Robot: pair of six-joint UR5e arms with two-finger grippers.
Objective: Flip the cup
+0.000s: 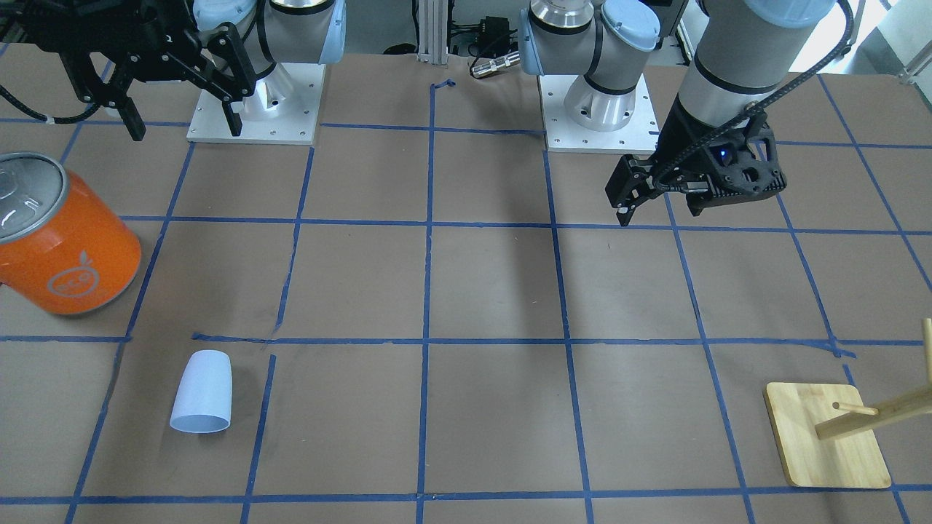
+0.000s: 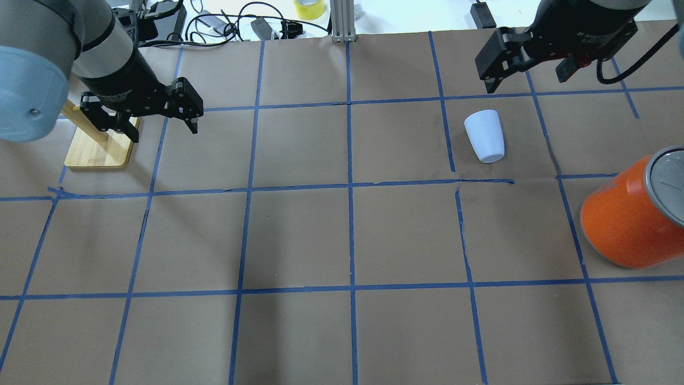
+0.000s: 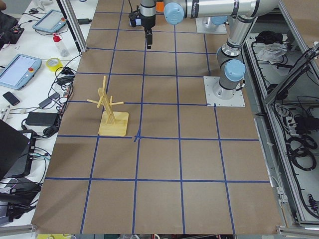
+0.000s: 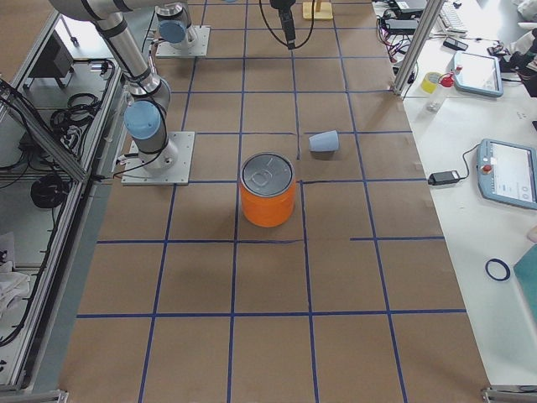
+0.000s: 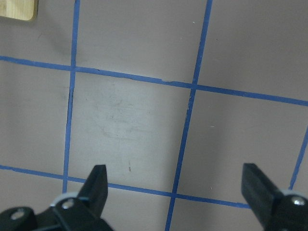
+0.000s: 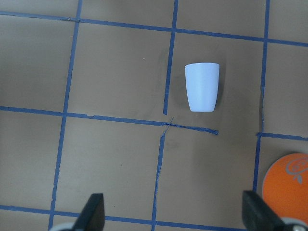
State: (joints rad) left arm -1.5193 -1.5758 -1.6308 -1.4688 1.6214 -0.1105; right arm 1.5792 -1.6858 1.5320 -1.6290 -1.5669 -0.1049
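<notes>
The pale lavender-blue cup lies on its side on the brown table, its wide mouth pointing away from the robot. It also shows in the overhead view, the exterior right view and the right wrist view. My right gripper hangs open and empty above the table, apart from the cup; it also shows in the front view and the right wrist view. My left gripper is open and empty, far from the cup, over bare table.
A big orange can with a silver lid stands on the robot's right, nearer the robot than the cup. A wooden peg stand on a bamboo base sits beside the left gripper. Blue tape lines grid the table.
</notes>
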